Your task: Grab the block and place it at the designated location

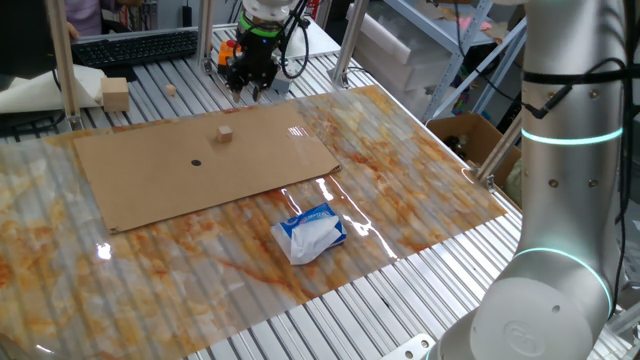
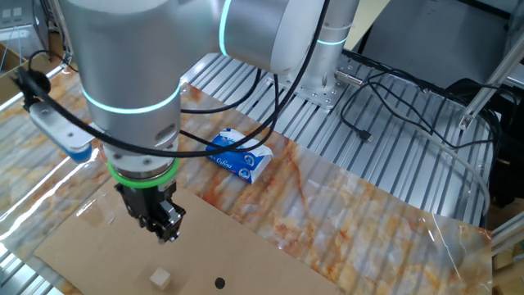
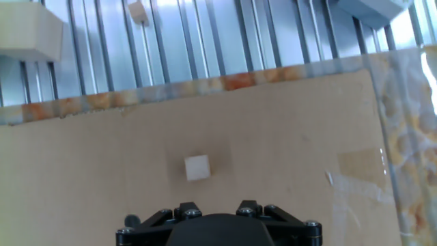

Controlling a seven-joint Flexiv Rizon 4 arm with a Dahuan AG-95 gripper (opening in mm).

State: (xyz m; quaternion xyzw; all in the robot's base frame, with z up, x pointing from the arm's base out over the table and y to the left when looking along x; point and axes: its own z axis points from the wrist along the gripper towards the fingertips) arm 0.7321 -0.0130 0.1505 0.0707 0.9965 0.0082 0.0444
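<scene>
**Hovering above the cardboard, block not yet grasped**

Starting at the left of one fixed view, a large pale wooden block [image 1: 115, 93] sits on the slatted metal table [image 1: 420, 290] beside a dark keyboard [image 1: 135, 46], and a second tiny cube [image 1: 171, 91] lies on the slats a little to its right. Below them a sheet of brown cardboard [image 1: 160, 190] rests on a marbled orange plastic cover [image 1: 420, 180]. On the cardboard the black dot [image 1: 196, 163] marks the designated location, and the block [image 1: 225, 132] stands just up and to the right of it, apart from the dot. Further right and higher, the gripper [image 1: 247, 85] hangs over the far edge of the cardboard, not touching the block. Its fingers are apart. Toward the front, a blue-and-white tissue pack [image 1: 310, 234] lies on the plastic cover, off the cardboard. The robot's silver base column [image 1: 565, 190] fills the right side.

In the other fixed view, the block [image 2: 161, 279] lies at the lower left with the black dot [image 2: 219, 283] near it on the right, the gripper [image 2: 166, 229] raised above them, and the tissue pack [image 2: 239, 155] beyond.

From the hand view, the large pale wooden block [image 3: 31, 33] is at the upper left, the block [image 3: 197, 167] sits on the cardboard [image 3: 287, 137] near the middle, and only the gripper's dark body shows at the bottom edge.
</scene>
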